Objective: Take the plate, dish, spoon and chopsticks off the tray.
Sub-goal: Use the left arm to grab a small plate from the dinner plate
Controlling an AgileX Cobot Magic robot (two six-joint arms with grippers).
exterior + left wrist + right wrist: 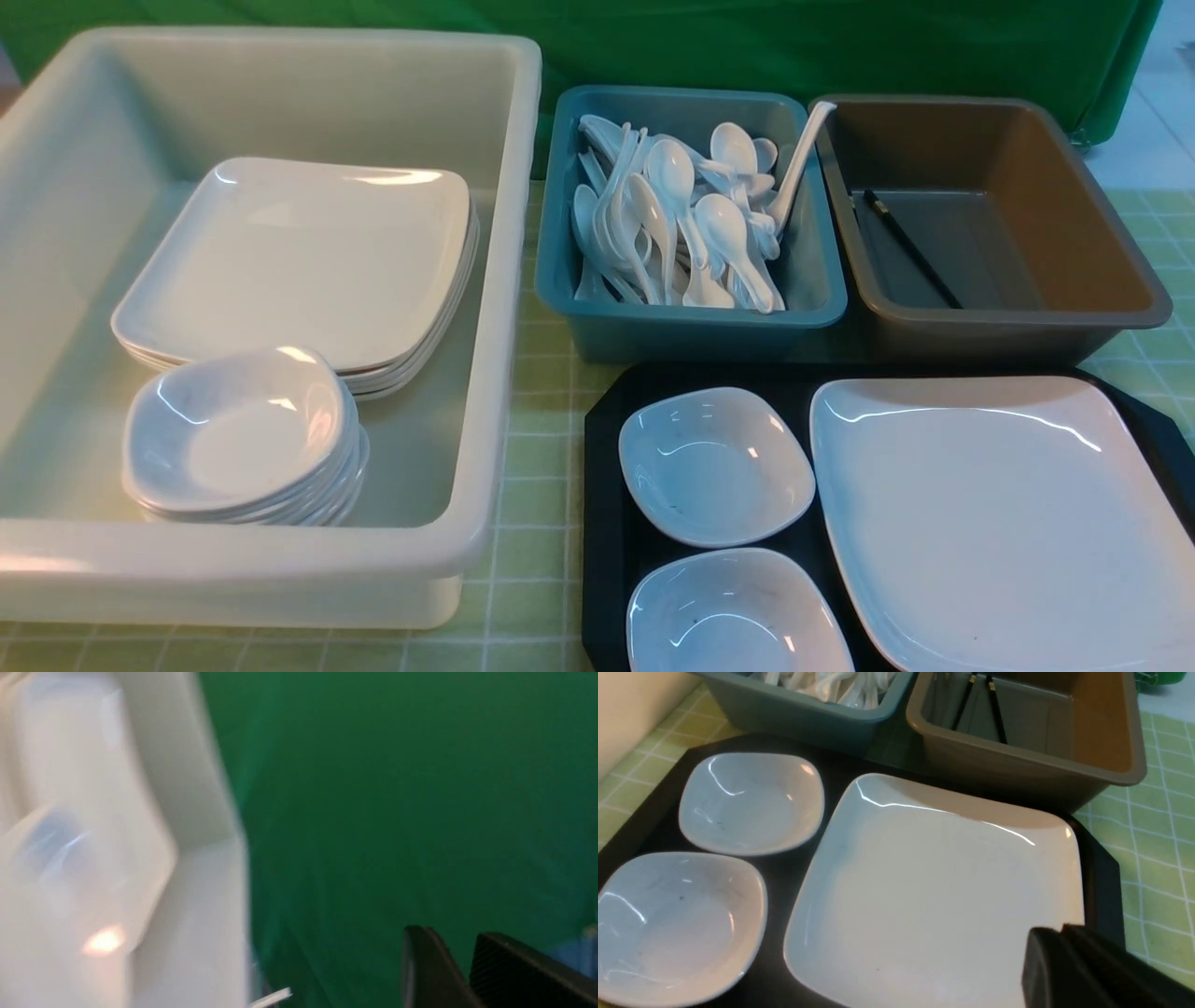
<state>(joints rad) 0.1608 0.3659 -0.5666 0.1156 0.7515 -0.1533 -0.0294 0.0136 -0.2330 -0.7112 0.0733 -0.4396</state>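
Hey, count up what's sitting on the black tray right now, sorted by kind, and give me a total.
On the black tray, as far as it shows:
Small white dishes: 2
Large square white plate: 1
Spoons: 0
Chopsticks: 0
Total: 3

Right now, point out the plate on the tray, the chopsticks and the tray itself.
plate (1008, 523): front view, its flat centre.
chopsticks (913, 251): front view, mid-shaft.
tray (602, 504): front view, bare left edge.
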